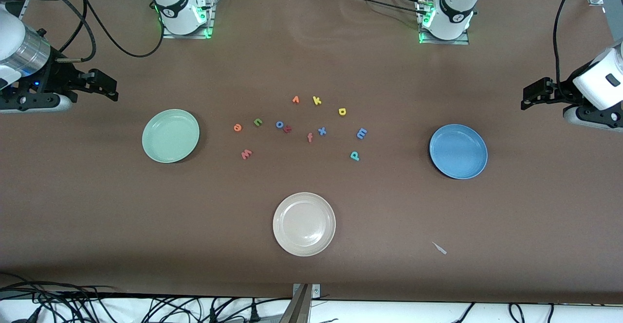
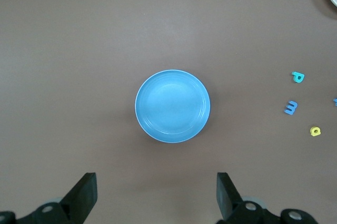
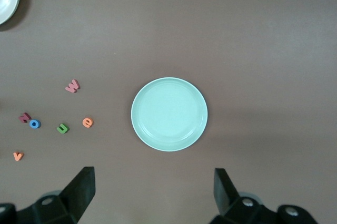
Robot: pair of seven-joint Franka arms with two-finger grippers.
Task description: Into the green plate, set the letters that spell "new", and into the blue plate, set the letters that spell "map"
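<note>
The green plate (image 1: 171,135) lies empty toward the right arm's end of the table, and the blue plate (image 1: 458,151) lies empty toward the left arm's end. Between them lie the orange e (image 1: 237,127), green n (image 1: 257,122), pinkish w (image 1: 247,154), yellow a (image 1: 342,112), light blue m (image 1: 361,133) and teal p (image 1: 355,155). My right gripper (image 1: 108,85) hangs open and empty above the table beside the green plate (image 3: 169,114). My left gripper (image 1: 530,97) hangs open and empty beside the blue plate (image 2: 172,106).
A cream-white plate (image 1: 304,224) sits nearer the front camera than the letters. Among the letters also lie a blue o (image 1: 280,124), orange-red f (image 1: 310,137), blue x (image 1: 321,131), yellow k (image 1: 317,100) and an orange v (image 1: 295,99). A small white scrap (image 1: 439,248) lies near the table's front edge.
</note>
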